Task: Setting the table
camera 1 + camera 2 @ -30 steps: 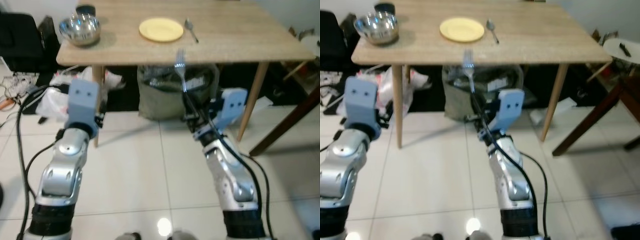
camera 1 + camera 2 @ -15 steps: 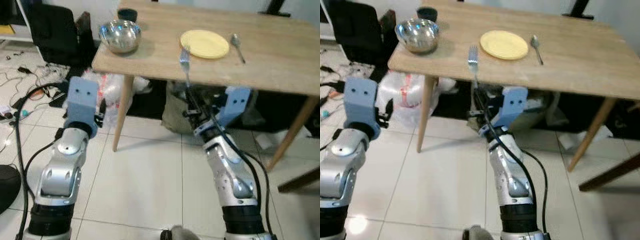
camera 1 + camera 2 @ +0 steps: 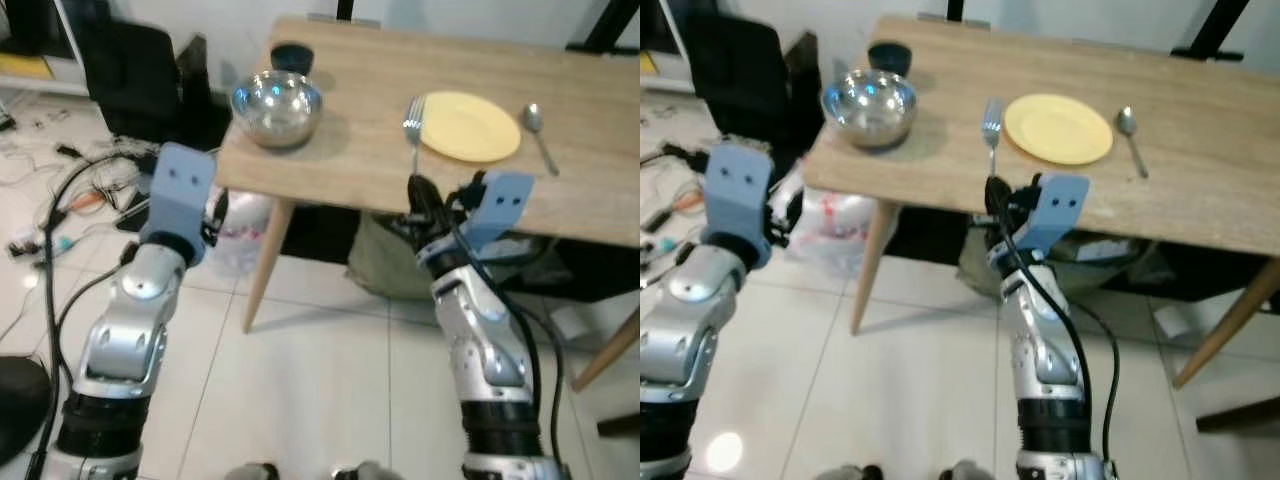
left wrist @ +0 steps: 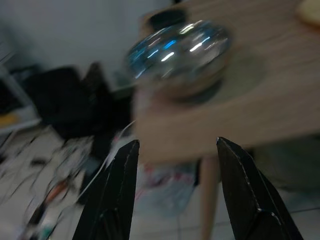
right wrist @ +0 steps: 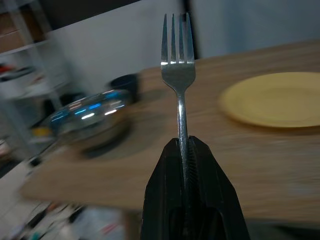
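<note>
Two black fingers of the right gripper are clamped on a fork, tines up, at the near edge of the wooden table. Beyond it lies the yellow plate, a spoon on its right. The left gripper hangs spread apart, facing the steel bowl at the table's corner.

Bowl motion-blurred; fork handle hidden inside jaws; table cut by edge.
</note>
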